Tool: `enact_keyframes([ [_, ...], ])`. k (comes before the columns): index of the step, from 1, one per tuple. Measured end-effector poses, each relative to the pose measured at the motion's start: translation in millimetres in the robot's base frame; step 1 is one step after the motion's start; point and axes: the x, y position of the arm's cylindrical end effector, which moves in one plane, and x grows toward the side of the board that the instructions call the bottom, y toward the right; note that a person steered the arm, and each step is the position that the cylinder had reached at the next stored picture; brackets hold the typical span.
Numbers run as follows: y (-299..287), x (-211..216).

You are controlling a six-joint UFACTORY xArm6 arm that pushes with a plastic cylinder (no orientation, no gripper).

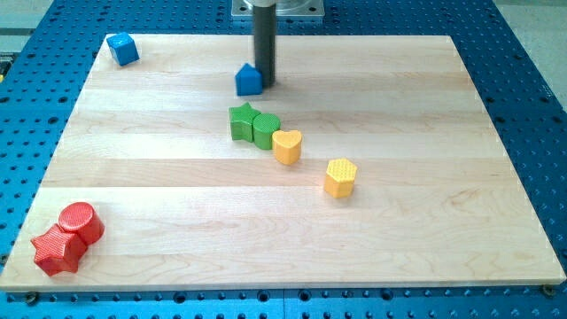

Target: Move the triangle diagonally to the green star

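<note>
1. The blue triangle [249, 80] sits near the twelve o'clock edge of the desk [425, 230], and the green star [241, 120] lies just below it, toward six o'clock, a short gap apart. Being so close, it looks to need only a short shove.
2. The green star touches a green cylinder [266, 129] on its three o'clock side, and a yellow heart [287, 145] follows just beside that, so the row runs off toward four o'clock. A yellow hexagon [340, 176] stands further along the same line.
3. The rod drops straight down from twelve o'clock, upright, and my tip [265, 84] rests against the triangle's three o'clock side, slightly behind it. From there a push would likely carry it toward seven or eight o'clock.
4. There is no claw on this arm, only the rod, so nothing is held.
5. A blue cube [123, 49] sits at ten o'clock; a red cylinder [81, 222] and red star [55, 251] touch at eight o'clock.
</note>
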Motion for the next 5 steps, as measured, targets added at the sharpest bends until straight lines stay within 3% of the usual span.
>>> enact_keyframes([
  [2,-75,0],
  [5,-27,2],
])
